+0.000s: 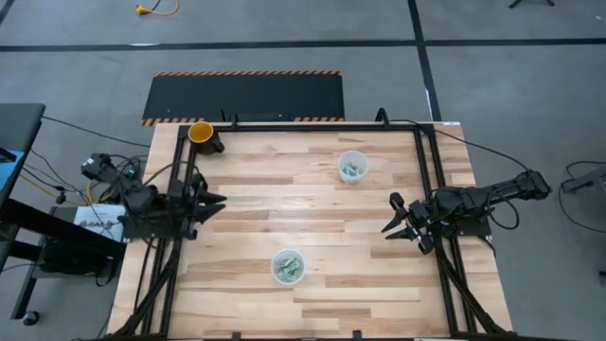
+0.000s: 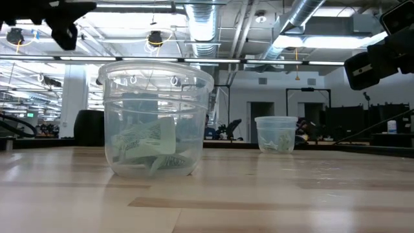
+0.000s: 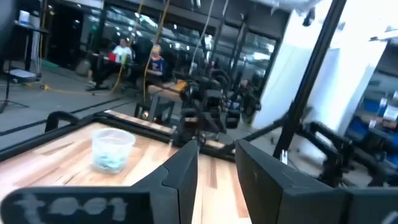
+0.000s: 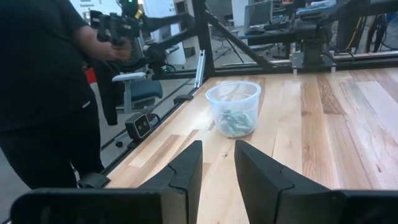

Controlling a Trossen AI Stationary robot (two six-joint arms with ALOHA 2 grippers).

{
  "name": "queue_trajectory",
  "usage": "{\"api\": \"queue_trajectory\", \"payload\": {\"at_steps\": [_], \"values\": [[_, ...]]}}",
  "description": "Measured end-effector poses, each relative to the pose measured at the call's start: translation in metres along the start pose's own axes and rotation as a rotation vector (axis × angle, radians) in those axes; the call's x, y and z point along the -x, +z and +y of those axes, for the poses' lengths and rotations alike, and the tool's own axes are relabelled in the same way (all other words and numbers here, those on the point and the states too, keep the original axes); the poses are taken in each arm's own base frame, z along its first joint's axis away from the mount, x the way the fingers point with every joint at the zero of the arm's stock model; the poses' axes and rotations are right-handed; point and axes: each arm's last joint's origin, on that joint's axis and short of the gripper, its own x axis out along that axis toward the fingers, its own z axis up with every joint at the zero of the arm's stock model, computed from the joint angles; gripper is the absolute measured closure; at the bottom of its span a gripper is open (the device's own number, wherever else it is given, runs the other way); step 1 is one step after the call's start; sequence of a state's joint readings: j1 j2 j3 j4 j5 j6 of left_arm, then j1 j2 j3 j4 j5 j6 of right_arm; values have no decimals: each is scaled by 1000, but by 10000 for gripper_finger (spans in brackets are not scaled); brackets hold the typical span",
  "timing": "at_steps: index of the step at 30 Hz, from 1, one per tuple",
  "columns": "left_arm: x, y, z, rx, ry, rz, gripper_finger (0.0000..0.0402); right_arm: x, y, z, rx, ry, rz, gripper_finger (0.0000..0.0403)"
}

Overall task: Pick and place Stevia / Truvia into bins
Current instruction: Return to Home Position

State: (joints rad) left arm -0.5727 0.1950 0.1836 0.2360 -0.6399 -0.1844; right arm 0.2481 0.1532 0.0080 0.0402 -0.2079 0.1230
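Left gripper [image 1: 217, 203] and right gripper [image 1: 392, 216] sit at opposite edges of the table [image 1: 284, 189], fingers parted and empty, with the Stevia packets [image 1: 288, 270] inside both clear cups [image 1: 342, 161], well apart from either gripper, apparently none loose.

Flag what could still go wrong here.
Person stands right at the table edge near a clear cup; an arm swing might reach them. Orange cup sits at the corner close to the left gripper; it could get knocked. Right gripper waits at the far side, away from the cups.
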Motion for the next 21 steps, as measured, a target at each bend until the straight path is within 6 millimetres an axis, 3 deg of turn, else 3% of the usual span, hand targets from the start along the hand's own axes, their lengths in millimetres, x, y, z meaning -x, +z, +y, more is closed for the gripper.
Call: {"api": "queue_trajectory", "payload": {"at_steps": [6, 10, 21], "values": [[14, -3, 14, 15, -11, -58, 303, 0, 0, 0, 0, 0, 0, 316], [13, -7, 15, 15, -16, -18, 303, 0, 0, 0, 1, 1, -3, 316], [17, -42, 29, 51, 87, 322, 303, 0, 0, 0, 1, 1, -4, 316]]}}
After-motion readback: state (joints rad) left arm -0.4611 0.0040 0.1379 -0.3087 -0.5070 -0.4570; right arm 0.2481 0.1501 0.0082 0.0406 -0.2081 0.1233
